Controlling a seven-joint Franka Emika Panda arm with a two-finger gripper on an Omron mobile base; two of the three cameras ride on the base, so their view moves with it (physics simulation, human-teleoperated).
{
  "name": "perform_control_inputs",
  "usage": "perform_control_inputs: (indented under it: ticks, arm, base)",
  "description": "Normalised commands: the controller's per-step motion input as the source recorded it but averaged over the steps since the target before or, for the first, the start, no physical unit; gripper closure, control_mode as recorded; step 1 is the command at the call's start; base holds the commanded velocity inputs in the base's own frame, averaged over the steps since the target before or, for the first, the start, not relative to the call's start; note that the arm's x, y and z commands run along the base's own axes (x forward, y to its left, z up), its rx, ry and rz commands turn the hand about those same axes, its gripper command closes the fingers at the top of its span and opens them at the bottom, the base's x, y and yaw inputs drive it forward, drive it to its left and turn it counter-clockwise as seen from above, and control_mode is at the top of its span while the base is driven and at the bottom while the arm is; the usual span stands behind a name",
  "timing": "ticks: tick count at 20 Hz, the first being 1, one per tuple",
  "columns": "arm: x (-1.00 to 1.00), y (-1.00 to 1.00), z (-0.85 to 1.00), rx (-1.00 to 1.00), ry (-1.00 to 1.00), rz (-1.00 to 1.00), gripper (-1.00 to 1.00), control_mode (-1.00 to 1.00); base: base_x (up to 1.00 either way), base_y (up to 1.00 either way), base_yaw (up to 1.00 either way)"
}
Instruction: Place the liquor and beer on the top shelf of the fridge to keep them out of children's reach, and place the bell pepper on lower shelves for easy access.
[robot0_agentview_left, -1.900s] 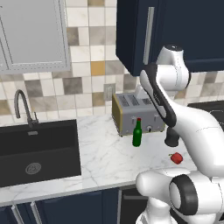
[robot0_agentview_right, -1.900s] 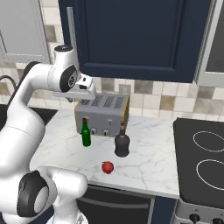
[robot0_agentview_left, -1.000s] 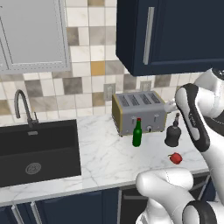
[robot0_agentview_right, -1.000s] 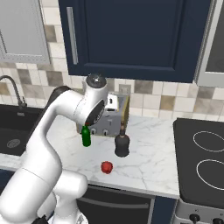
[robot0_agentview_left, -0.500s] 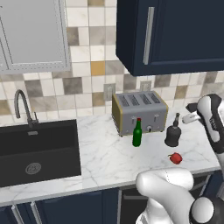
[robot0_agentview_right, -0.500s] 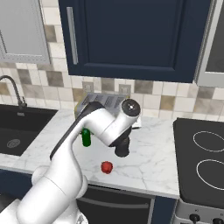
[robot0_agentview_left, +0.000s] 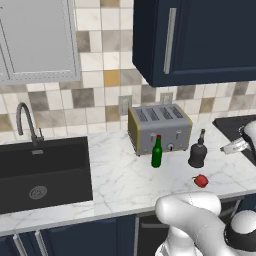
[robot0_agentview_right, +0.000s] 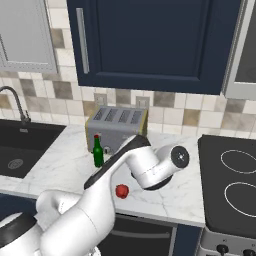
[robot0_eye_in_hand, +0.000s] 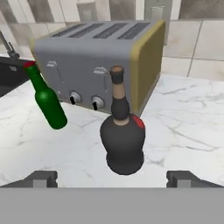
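The liquor, a squat black bottle with a brownish stopper, stands upright on the marble counter, in front of the toaster. My gripper is open and level with the liquor's upper body. Its fingertips stand wide apart on either side, a little short of the bottle. The green beer stands to its left, as in the left base view, where beer and liquor stand upright. The red bell pepper lies nearer the counter's front edge. My arm hides the liquor in the right base view. The fridge and its shelves are out of view.
A grey toaster sits against the tiled wall behind the bottles. The black sink and its faucet are to the left. A stove is to the right. Dark upper cabinets hang overhead.
My arm has swung from up by the toaster to the right and down, bringing the open gripper in front of the liquor. Bottles and pepper have not moved.
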Motion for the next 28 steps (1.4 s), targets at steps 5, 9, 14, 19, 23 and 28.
perform_control_inputs:
  ticks: [5, 9, 14, 19, 23, 28]
  arm:
    - [0.18, -0.06, -0.21, 0.13, -0.18, 0.07, -1.00, -1.00]
    - [0.16, 0.00, -0.01, 0.13, -0.16, 0.08, -1.00, -1.00]
    - [0.13, 0.00, 0.00, 0.10, -0.12, 0.09, -1.00, -1.00]
    - [0.09, 0.00, 0.00, 0.02, -0.03, 0.13, -1.00, -1.00]
    - [0.09, 0.00, 0.00, 0.00, -0.02, 0.10, -1.00, -1.00]
    - [0.24, 0.00, 0.00, 0.00, 0.00, 0.05, -1.00, -1.00]
  base:
    - [0.00, 0.00, 0.00]
    - [0.00, 0.00, 0.00]
    - [0.00, 0.00, 0.00]
    - [0.00, 0.00, 0.00]
    - [0.00, 0.00, 0.00]
    - [0.00, 0.00, 0.00]
